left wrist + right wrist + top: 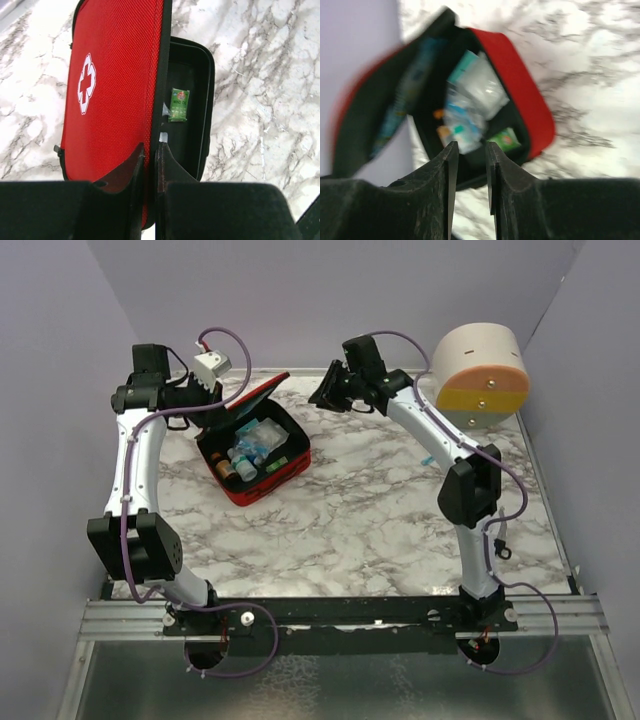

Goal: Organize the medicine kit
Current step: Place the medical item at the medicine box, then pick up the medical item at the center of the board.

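At the back left of the marble table [380, 530] the medicine kit [268, 462] lies open, its base flat and its lid [115, 90] tilted up. My left gripper [150, 152] is pinched shut on the rim of that lid, with the white cross [86, 83] on the red face to one side of my fingers and the black interior to the other. My right gripper [470, 150] hangs just beyond the kit's far right side, jaws a little apart with nothing between them.

I judge this to be the packing step: one hand props the lid so the other can reach in. I see nothing loose on the table close to the kit, so the next move probably calls for settling the bottles [233, 466] and clear packets [480, 85] low enough for the lid to close. That needs a careful reach past the raised lid.

The right wrist view is blurred, so labels are unreadable and something bluish along the lid's inner face cannot be identified. From the left wrist the lid hides most of the base, apart from a green sachet [179, 105]. I cannot make out the zipper's state.
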You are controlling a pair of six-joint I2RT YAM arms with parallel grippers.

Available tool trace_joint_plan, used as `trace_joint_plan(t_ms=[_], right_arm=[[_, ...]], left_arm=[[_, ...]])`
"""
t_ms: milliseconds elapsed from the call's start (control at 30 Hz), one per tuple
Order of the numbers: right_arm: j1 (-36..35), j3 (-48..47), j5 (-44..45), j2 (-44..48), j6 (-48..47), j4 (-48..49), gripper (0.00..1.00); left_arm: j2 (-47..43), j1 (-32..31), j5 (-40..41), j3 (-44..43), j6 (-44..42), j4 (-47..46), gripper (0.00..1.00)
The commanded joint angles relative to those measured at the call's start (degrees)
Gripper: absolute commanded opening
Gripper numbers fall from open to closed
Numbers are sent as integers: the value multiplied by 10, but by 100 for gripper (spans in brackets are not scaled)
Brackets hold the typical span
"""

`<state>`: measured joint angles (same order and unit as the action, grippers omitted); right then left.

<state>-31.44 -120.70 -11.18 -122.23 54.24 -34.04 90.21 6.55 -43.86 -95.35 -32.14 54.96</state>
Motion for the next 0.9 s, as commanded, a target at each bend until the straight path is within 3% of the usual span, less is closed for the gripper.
trace_joint_plan(t_ms=[0, 300, 867], right_arm=[[1, -17, 59, -20, -160, -114, 29], [-6, 27, 50, -44, -271, -93, 30], [-44, -26, -12, -113, -261, -32, 34]], left_arm=[[7, -7, 52, 12, 63, -93, 0], [7, -7, 64, 23, 68, -104, 0], [-9, -6, 51, 44, 64, -102, 0]])
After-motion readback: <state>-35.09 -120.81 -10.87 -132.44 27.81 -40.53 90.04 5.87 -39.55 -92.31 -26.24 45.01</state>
